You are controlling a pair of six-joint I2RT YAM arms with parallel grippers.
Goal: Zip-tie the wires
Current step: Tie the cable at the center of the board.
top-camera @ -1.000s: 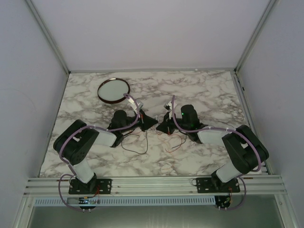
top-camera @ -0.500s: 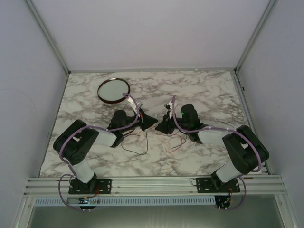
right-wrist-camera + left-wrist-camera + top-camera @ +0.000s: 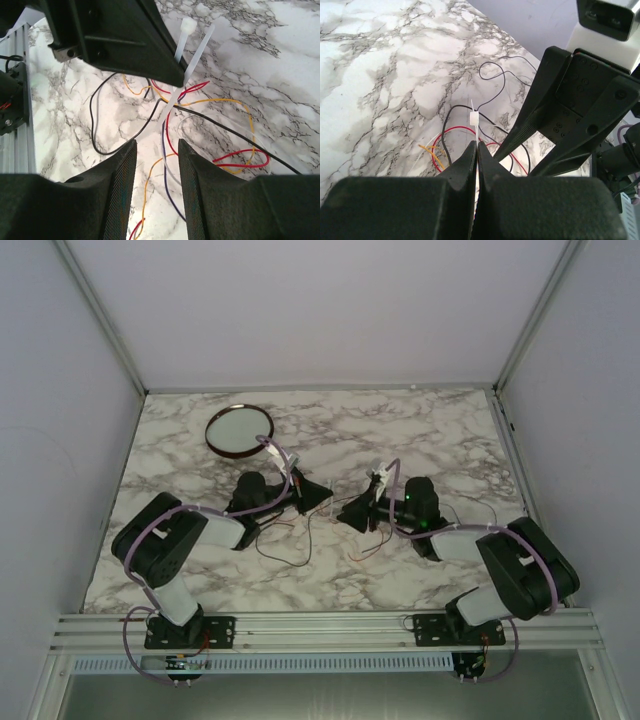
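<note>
Marble table (image 3: 450, 440); wrist views show left hand (image 3: 476, 145) pinching zip tie (image 3: 474, 120), right hand (image 3: 156, 145) ajar.

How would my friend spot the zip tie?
On the marble table, find the tangle of wires in the middle. The left end effector is shut on a strip leading into it. That zip tie is flat, white, with a blocky head; the wires are thin and red, black or orange.
</note>
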